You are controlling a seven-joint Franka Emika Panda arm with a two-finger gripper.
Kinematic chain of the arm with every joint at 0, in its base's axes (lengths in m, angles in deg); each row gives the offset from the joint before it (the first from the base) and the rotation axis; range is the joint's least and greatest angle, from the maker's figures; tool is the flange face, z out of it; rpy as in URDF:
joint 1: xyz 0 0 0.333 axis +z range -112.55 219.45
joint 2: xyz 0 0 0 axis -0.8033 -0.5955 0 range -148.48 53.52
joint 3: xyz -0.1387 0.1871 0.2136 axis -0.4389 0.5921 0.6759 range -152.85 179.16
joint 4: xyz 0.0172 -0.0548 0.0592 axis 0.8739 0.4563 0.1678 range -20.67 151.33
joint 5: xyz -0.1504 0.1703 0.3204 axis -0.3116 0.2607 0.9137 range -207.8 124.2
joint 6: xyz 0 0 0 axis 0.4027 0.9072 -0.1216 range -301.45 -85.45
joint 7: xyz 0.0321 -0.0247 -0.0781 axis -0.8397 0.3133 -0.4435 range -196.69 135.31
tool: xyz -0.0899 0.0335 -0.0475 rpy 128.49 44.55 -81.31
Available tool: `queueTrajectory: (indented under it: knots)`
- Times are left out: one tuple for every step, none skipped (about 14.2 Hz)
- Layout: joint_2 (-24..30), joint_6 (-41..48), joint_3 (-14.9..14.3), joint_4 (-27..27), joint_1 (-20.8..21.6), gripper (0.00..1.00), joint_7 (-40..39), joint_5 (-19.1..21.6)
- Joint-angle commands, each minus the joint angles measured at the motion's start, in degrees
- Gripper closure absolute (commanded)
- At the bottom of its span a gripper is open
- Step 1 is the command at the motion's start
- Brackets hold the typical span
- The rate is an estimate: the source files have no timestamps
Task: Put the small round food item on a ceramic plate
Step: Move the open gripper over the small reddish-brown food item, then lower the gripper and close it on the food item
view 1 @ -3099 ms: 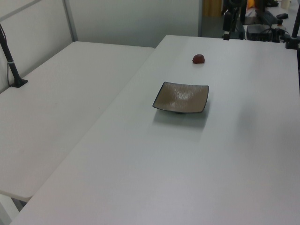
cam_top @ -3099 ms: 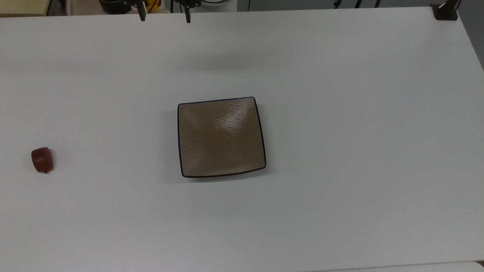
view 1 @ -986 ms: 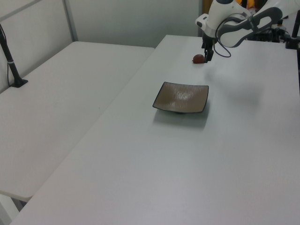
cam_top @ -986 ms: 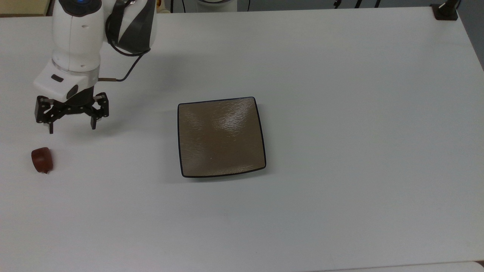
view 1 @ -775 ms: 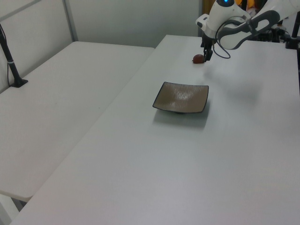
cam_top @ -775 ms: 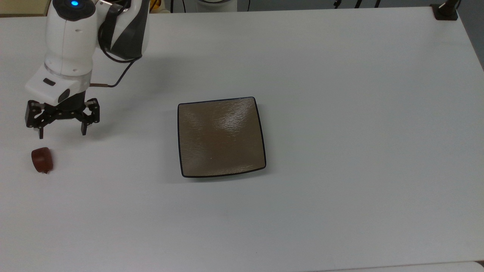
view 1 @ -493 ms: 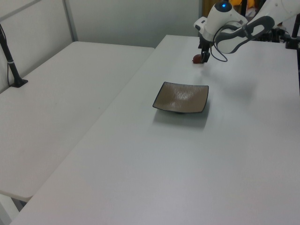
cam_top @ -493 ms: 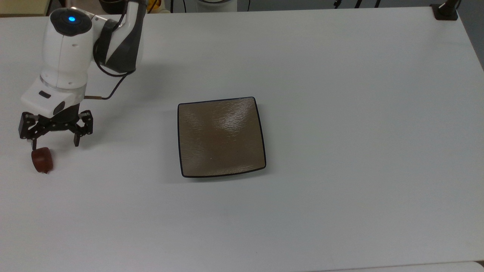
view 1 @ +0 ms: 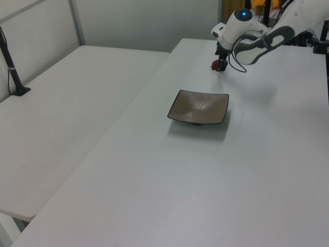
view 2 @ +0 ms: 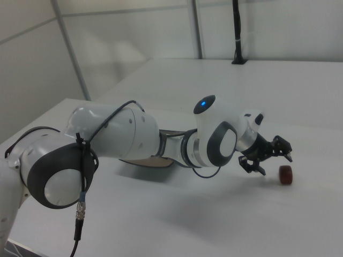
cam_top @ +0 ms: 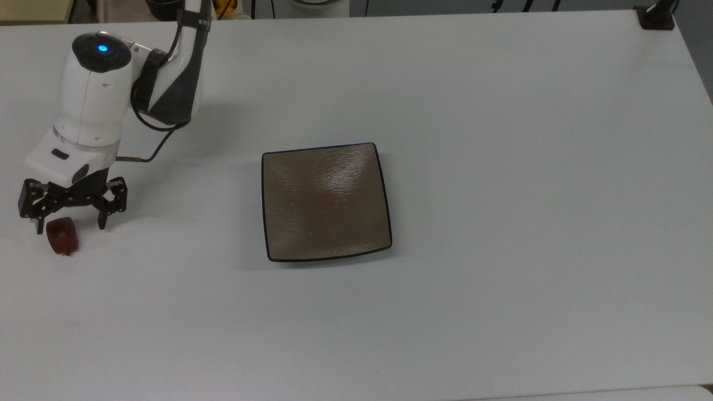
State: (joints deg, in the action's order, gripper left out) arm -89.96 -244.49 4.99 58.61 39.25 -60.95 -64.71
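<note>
The small reddish-brown rounded food lump [cam_top: 62, 235] lies on the smooth white desk [cam_top: 501, 167] near the top view's left edge. The black two-finger tool [cam_top: 69, 225], fingers spread apart, hovers around it. The glossy, rippled tan square ceramic plate [cam_top: 326, 201] sits well apart at mid-desk, bare surface around.

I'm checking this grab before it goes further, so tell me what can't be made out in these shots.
- Right view: most of the ceramic plate is hidden behind the arm.
- Left view: the small round food item is partly covered by the gripper, so contact cannot be judged.
- Top view: the open jaws straddle the item's upper part, but their height above the table is unclear.
- Top view: the arm's base is cut off by the upper edge.
</note>
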Motion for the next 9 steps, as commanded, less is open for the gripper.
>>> queueTrajectory:
  knots:
    - [-2.5,-4.7,-1.9,-1.8,-0.3,0.00,-0.9,-1.2]
    - [-3.1,-5.1,-2.4,-2.4,-0.3,0.00,-1.2,-1.2]
    - [-3.4,-5.3,-2.6,-2.7,-0.3,0.03,-1.6,-1.2]
    - [-3.4,-5.3,-2.6,-2.8,-0.3,0.08,-1.9,-1.2]
    - [-3.4,-5.2,-2.6,-2.7,-0.2,0.23,-2.4,-1.2]
    - [-3.5,-5.3,-2.6,-2.7,-0.3,0.43,-2.6,-1.2]
    - [-3.5,-5.3,-2.6,-2.7,-0.3,0.62,-2.7,-1.2]
    - [-3.5,-5.3,-2.6,-2.6,-0.3,0.74,-2.7,-1.2]
    - [-3.4,-5.3,-2.6,-2.6,-0.3,0.79,-2.7,-1.2]
